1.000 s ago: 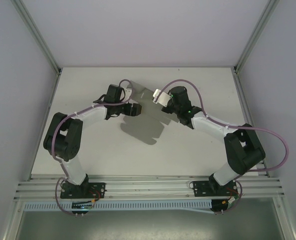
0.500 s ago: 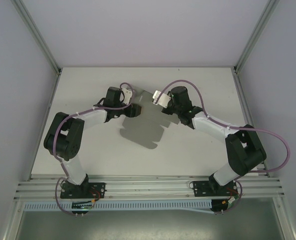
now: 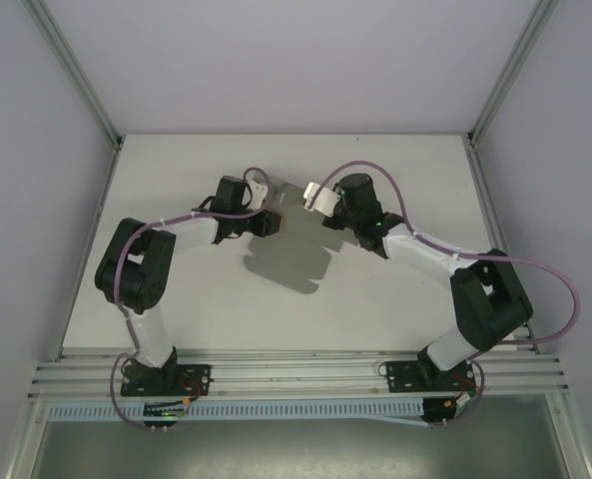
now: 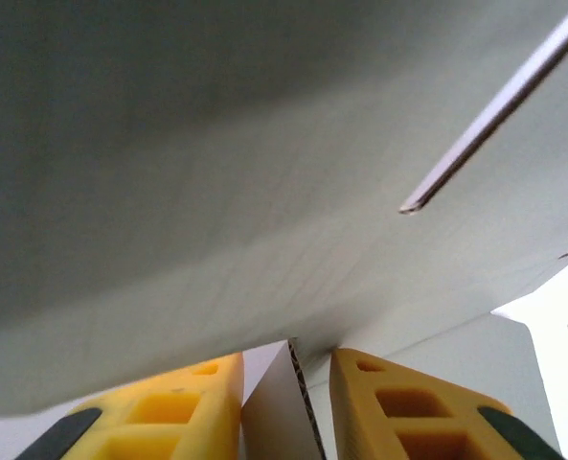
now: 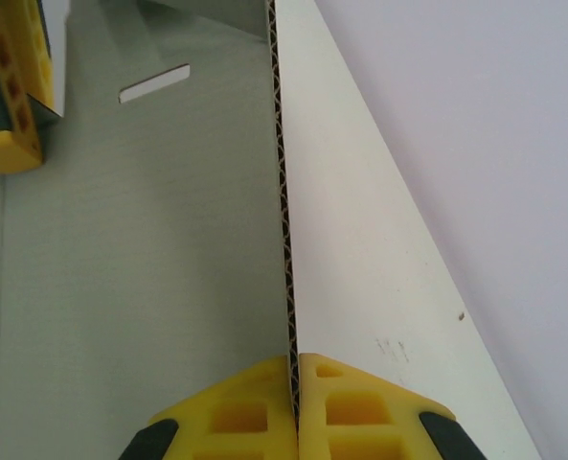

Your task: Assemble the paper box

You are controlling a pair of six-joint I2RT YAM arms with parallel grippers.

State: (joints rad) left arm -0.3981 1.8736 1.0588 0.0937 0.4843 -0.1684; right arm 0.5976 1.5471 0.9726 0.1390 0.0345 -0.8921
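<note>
The paper box (image 3: 294,249) is a flat grey die-cut sheet held up off the middle of the table between both arms. My right gripper (image 3: 315,196) is shut on its corrugated edge (image 5: 285,240), with the yellow fingers (image 5: 360,402) pinched on either side of the card. My left gripper (image 3: 274,222) is at the sheet's left side. In the left wrist view a thin card flap (image 4: 288,412) stands between its yellow fingers (image 4: 398,402). The jaws stay open, with a gap to the right finger. The sheet's upper face covers the area above them. One left finger (image 5: 11,86) appears at the top left of the right wrist view.
The white table (image 3: 176,299) is enclosed by pale walls and aluminium posts (image 3: 76,75). A metal rail (image 3: 296,374) carrying both arm bases runs along the near edge. A narrow slot (image 5: 154,83) is cut in the sheet near the left finger.
The left gripper's jaws have narrowed around the card flap, and the left arm has pushed a little right toward the sheet. The right gripper kept its grip.
</note>
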